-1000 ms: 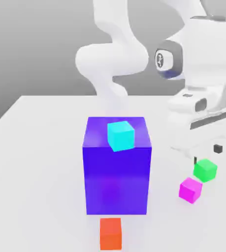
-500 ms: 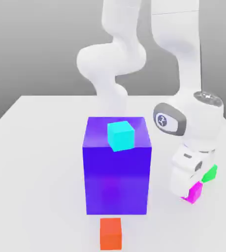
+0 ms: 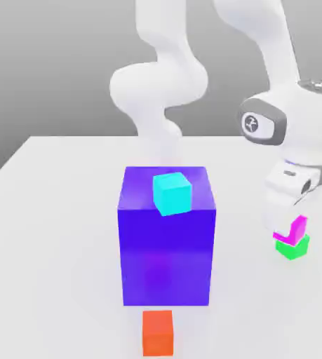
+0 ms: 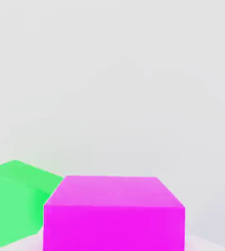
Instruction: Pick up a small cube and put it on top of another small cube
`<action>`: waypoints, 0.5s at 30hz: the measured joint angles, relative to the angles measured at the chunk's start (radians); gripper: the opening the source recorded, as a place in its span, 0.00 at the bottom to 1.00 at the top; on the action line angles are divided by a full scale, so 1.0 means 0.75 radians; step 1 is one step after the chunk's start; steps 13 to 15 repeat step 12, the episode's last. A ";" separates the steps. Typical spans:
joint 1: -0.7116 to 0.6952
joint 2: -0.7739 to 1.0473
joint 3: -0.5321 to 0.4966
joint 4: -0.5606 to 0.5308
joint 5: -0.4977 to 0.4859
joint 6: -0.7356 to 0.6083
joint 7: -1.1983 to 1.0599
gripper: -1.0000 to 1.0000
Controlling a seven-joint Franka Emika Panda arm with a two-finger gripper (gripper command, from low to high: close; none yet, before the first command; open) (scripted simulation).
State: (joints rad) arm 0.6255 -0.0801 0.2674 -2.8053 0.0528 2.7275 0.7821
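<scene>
Four small cubes and one big block are in the exterior view, along with one robot arm [image 3: 290, 126] and one pale table [image 3: 58, 245]. Of the four cubes, one is magenta, one bright green, one cyan and one orange-red.

One gripper [image 3: 288, 228], low over the exterior view's right part of the table, is clamped on the magenta cube [image 3: 299, 228]. White gripper parts cover some of that cube, leaving two magenta patches that meet at a corner. The magenta cube sits just above the green cube [image 3: 292, 248] in the exterior view and hides part of its upper side; whether the two touch cannot be told. In the hand view, the magenta cube overlaps one edge of the green one, and the two appear turned at different angles.

One blue-purple block [image 3: 166, 245], far bigger than any of the cubes, stands upright near the middle, well apart from the magenta and green pair. One cyan cube [image 3: 172, 194] shows at its top, slightly turned and overlapping the block's front upper edge. One orange-red cube [image 3: 158, 333] lies near the block's front base. Between the gripper and the green cube there is one thing, the clamped magenta cube.
</scene>
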 joint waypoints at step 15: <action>0.057 0.224 -0.003 -0.002 -0.200 0.218 0.254 1.00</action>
